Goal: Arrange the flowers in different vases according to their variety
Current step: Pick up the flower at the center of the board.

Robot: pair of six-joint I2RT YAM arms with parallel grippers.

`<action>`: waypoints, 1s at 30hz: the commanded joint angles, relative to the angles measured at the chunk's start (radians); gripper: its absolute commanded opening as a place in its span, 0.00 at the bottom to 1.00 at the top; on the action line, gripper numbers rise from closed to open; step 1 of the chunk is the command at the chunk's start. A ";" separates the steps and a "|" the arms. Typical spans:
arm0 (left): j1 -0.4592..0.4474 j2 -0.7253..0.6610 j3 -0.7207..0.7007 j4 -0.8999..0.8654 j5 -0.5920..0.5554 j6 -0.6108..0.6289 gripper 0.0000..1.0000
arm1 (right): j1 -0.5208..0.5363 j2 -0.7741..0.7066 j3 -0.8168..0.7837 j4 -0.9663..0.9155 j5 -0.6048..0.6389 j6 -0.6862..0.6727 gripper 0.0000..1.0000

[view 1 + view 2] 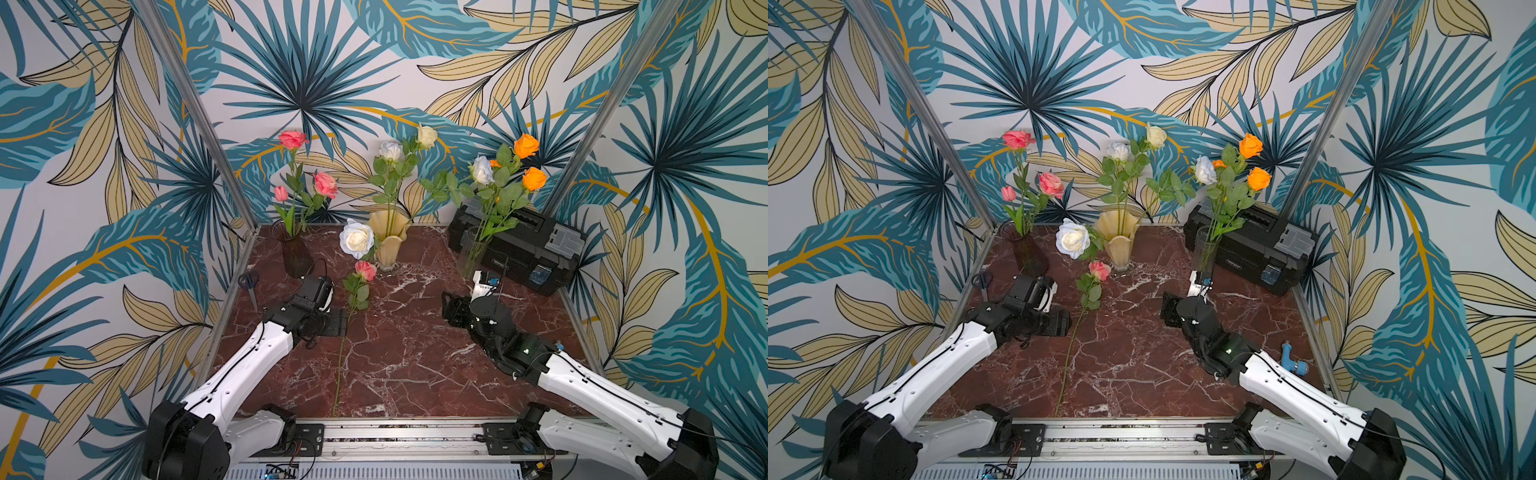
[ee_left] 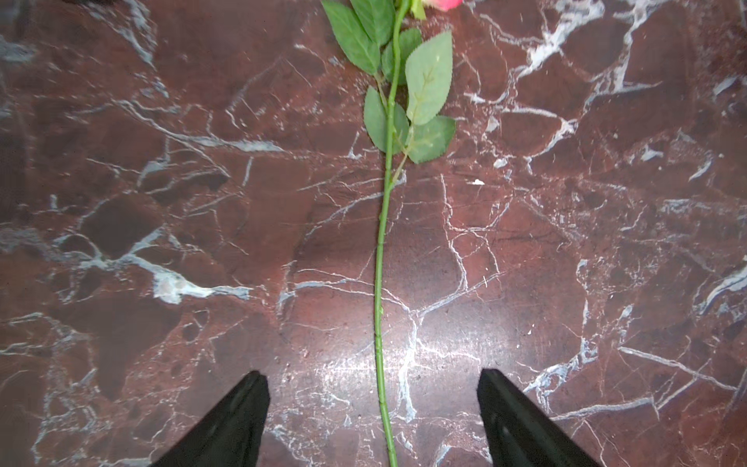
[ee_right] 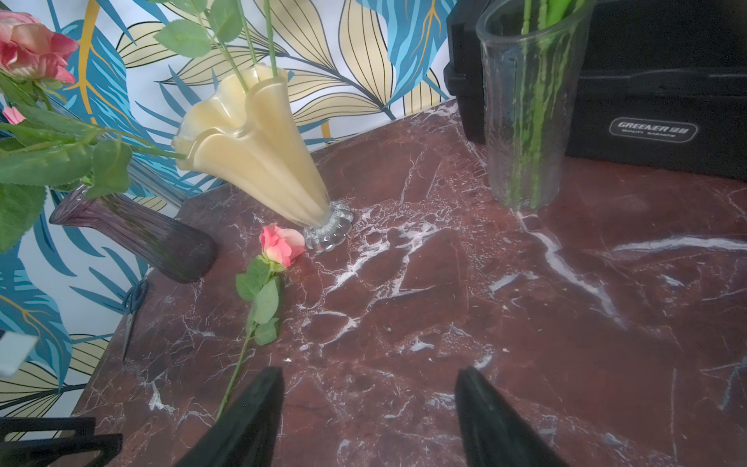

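While my left gripper (image 2: 372, 374) hangs low over the marble table (image 1: 415, 353), I see its jaws spread wide, one either side of the loose pink rose (image 1: 359, 293), neither touching its green stem. That rose lies flat. Its head is just in front of the cream-yellow vase (image 1: 390, 245) and its stem runs straight away from that vase toward the arms' bases.

My right gripper (image 3: 371, 370) is parted too, with nothing between the jaws, sitting in front of the vase and off to its right-arm side.

On the vase's left-arm side stands the purple vase (image 1: 296, 253) with pink roses. On its right-arm side is the clear vase (image 1: 473, 251), holding orange roses plus one white rose (image 1: 482, 170). The cream-yellow vase itself holds white blooms, one big one (image 1: 356, 239) drooping beside its rim.
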 commanded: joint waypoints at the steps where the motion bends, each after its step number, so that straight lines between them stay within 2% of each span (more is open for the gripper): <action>1: -0.029 0.038 -0.031 0.030 -0.025 -0.032 0.85 | 0.005 -0.018 -0.032 -0.009 0.011 0.014 0.71; 7: -0.073 0.124 -0.046 0.065 -0.045 -0.043 0.79 | 0.005 -0.030 -0.045 -0.015 0.015 0.020 0.72; 12: -0.101 0.207 -0.059 0.093 -0.105 -0.043 0.73 | 0.005 -0.041 -0.054 -0.018 0.012 0.030 0.72; 21: -0.105 0.281 -0.062 0.117 -0.114 -0.074 0.59 | 0.004 -0.049 -0.058 -0.028 0.022 0.030 0.71; 23: -0.106 0.304 -0.054 0.115 -0.145 -0.071 0.57 | 0.004 -0.048 -0.059 -0.026 0.022 0.032 0.71; 30: -0.106 0.374 -0.036 0.133 -0.135 -0.071 0.50 | 0.005 -0.055 -0.061 -0.035 0.030 0.035 0.72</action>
